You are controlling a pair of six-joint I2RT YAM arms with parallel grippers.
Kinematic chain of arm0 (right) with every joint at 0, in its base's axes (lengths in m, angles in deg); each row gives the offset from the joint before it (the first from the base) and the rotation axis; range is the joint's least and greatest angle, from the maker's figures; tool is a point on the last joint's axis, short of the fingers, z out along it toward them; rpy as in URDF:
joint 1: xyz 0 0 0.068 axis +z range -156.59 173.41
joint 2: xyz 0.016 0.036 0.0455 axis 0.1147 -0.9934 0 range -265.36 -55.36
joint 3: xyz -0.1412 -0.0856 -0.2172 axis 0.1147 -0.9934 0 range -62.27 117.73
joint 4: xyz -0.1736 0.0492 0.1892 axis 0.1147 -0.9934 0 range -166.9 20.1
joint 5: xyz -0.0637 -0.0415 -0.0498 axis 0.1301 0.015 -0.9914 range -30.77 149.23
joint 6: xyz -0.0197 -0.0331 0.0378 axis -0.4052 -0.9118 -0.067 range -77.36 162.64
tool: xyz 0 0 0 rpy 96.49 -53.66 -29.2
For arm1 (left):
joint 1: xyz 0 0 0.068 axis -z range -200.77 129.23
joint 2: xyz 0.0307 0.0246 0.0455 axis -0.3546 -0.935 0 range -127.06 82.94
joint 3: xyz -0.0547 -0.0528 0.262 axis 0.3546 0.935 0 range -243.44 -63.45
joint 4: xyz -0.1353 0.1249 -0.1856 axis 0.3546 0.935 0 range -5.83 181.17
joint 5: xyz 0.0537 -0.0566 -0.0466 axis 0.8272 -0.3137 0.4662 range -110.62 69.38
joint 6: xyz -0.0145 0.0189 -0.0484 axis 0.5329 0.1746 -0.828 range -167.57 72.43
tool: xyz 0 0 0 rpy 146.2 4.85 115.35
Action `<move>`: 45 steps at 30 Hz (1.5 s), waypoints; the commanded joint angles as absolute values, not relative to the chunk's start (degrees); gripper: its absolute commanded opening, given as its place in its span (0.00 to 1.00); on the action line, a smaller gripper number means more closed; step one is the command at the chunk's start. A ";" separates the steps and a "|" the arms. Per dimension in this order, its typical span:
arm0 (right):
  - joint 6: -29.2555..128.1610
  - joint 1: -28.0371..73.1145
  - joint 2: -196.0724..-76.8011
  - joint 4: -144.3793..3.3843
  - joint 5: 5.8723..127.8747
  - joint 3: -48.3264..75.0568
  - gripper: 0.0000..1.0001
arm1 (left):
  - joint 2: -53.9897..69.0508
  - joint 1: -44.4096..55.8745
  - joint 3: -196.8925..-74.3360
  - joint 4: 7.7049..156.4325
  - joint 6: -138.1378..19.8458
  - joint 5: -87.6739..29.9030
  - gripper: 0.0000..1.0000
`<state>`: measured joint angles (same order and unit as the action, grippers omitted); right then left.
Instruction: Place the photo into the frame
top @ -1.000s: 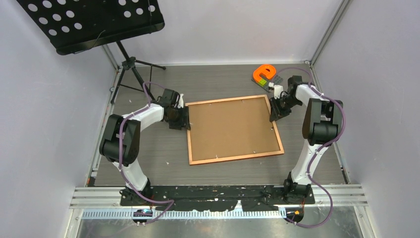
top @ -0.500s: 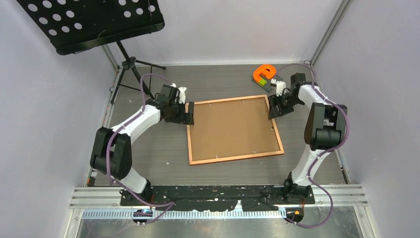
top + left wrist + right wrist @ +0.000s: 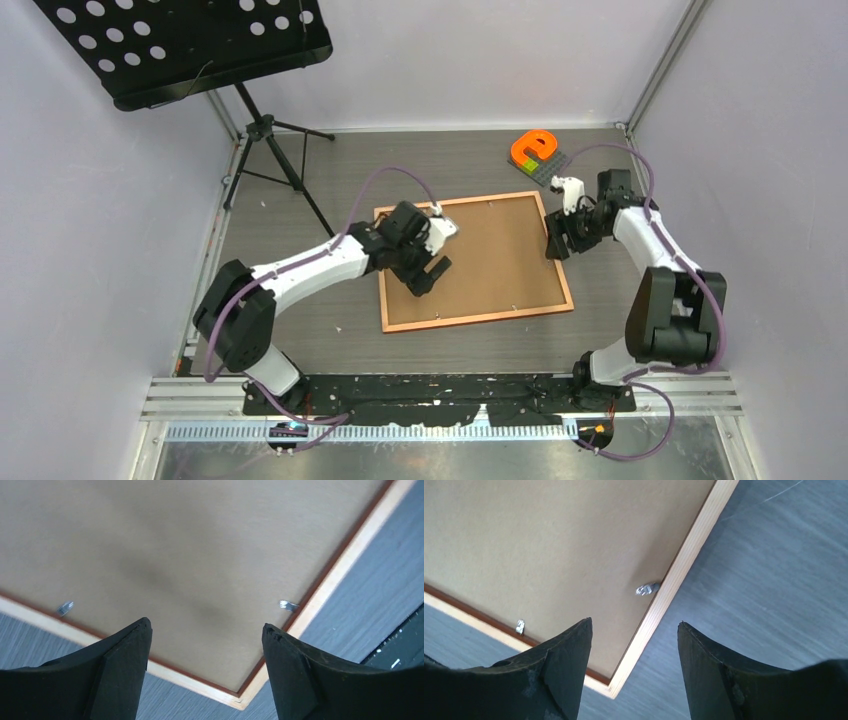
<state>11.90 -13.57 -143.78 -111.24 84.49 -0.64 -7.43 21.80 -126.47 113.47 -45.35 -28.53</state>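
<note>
The frame (image 3: 480,318) lies face down on the table, its thin orange-brown border around a plain brown backing board (image 3: 495,250). The photo is not in view. My left gripper (image 3: 429,271) is open and empty above the left part of the backing board. In the left wrist view the gripper (image 3: 206,627) looks down at the board (image 3: 175,545) and a frame corner (image 3: 240,700). My right gripper (image 3: 556,240) is open and empty at the frame's right edge. In the right wrist view the gripper (image 3: 634,622) straddles the border (image 3: 679,570).
Small metal tabs (image 3: 647,588) (image 3: 287,604) sit along the board's inner edge. An orange object (image 3: 531,147) on a dark block lies at the back right. A black music stand (image 3: 180,45) with tripod legs (image 3: 275,150) stands at the back left. Walls close both sides.
My left arm has swung right from the frame's left edge to over the backing board. My right gripper has shifted slightly nearer along the frame's right edge.
</note>
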 commanded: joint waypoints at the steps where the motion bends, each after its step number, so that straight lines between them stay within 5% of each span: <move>1: 8.51 -13.75 -135.90 -107.46 85.60 -5.99 0.70 | -8.74 28.77 -129.22 114.86 -37.59 -26.48 0.79; 18: 10.01 -17.96 -131.42 -105.96 88.41 -12.38 0.69 | -20.26 46.39 -136.69 118.04 -34.67 -16.23 0.57; 45: 9.82 -21.93 -134.18 -108.03 90.78 -11.35 0.67 | -30.57 50.86 -145.22 124.33 -38.17 -11.95 0.43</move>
<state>9.89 -21.48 -133.66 -107.90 90.04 -12.93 -30.23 50.15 -143.17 123.02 -36.93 -12.44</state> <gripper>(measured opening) 0.674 0.446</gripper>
